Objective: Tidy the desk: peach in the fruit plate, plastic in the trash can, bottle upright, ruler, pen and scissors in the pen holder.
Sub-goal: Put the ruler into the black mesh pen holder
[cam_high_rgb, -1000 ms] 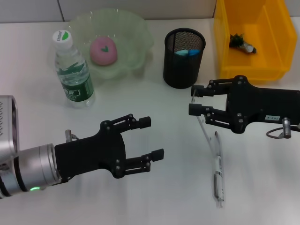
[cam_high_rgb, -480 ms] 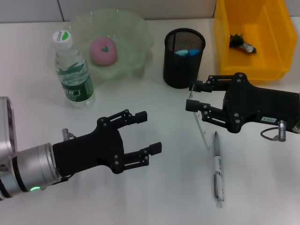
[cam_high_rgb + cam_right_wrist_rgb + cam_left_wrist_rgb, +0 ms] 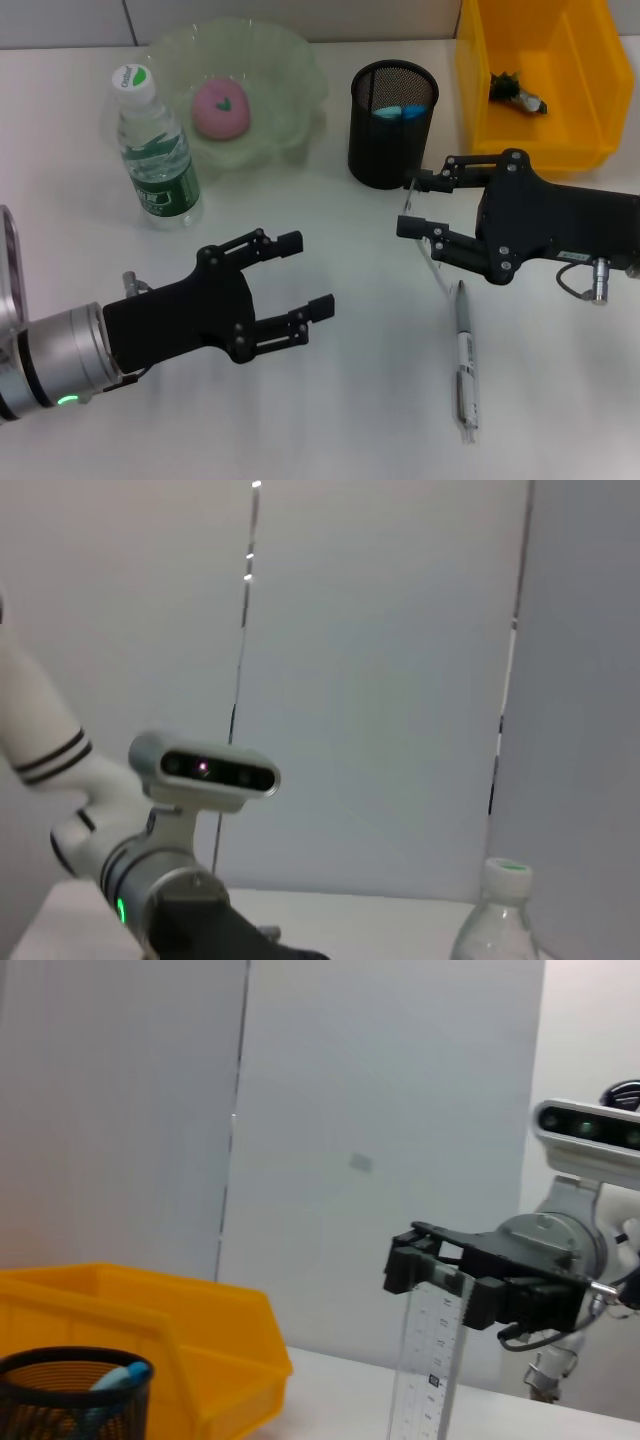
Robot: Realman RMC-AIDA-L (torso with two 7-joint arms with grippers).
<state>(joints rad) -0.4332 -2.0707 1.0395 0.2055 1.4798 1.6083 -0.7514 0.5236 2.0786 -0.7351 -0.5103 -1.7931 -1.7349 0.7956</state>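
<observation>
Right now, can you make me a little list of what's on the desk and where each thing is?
peach: in green fruit plate
water bottle: upright, beside plate
pen holder: blue item inside
yellow bin: small dark item inside
clear ruler: held hanging down by right gripper
pen: lying on desk
left gripper: open, empty

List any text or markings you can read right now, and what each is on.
None is legible.
Bottle: green label and cap logo, print too small.
Ruler in the right gripper: scale marks, numbers unreadable.
Sticker on the right gripper body: blurred.
</observation>
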